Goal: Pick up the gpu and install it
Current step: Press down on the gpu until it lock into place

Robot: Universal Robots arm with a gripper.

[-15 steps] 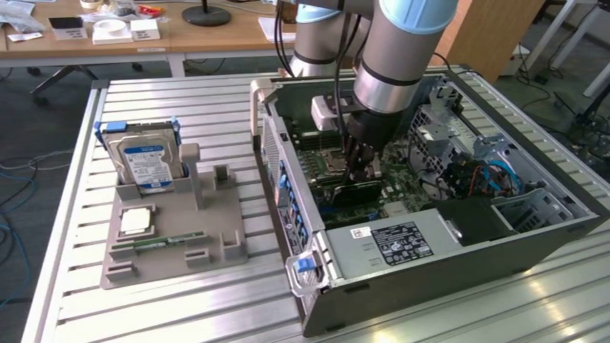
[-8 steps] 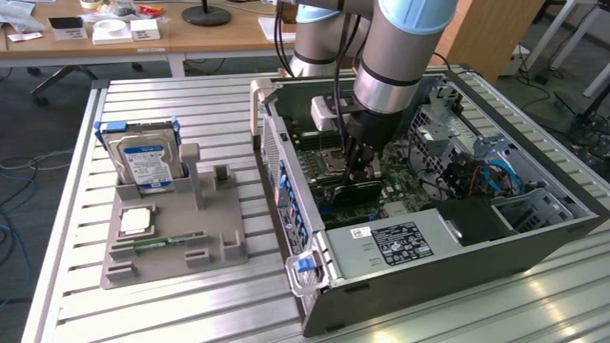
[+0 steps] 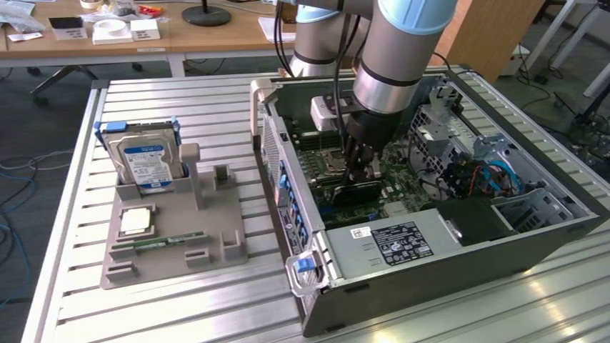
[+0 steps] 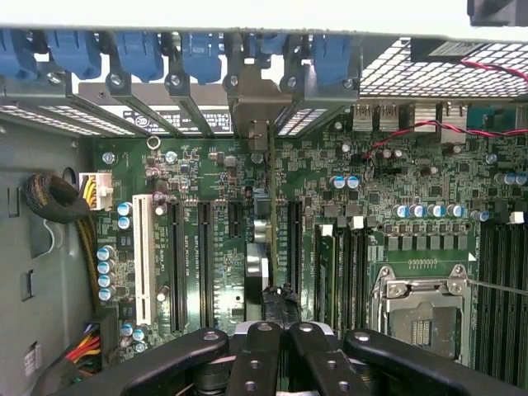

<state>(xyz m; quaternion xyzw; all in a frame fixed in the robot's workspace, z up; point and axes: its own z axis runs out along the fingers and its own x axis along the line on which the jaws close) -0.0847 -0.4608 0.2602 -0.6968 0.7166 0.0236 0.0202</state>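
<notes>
White label on power supply (image 3: 406,243), blue label on hard drive (image 3: 151,166), print unreadable
</notes>
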